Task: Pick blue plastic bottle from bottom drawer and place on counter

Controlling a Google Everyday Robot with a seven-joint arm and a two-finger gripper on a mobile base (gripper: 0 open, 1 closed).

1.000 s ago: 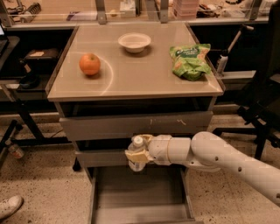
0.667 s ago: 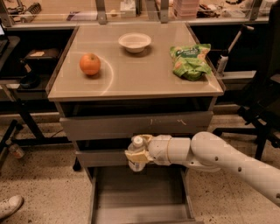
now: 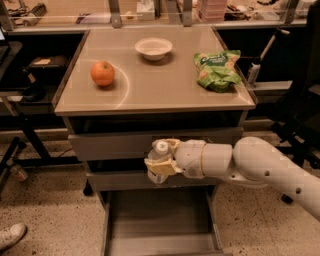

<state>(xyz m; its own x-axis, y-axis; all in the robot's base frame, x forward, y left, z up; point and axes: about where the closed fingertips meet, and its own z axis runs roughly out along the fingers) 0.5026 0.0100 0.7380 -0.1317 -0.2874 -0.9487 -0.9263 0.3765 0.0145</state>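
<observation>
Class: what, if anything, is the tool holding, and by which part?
The tool, above the open bottom drawer, grips the blue plastic bottle round its body, white cap showing.

Speckled terrazzo floor [image 3: 45,215], pale with dark flecks. Black-framed shelving [image 3: 30,75] on the left, and a dark office chair [image 3: 300,105] on the right. A cluttered bench [image 3: 150,10] runs along the back. A white shoe [image 3: 11,235] lies at lower left. The light is warm and dim. The gripper [image 3: 160,165] clasps the blue plastic bottle [image 3: 161,150] before the grey drawer fronts.
</observation>
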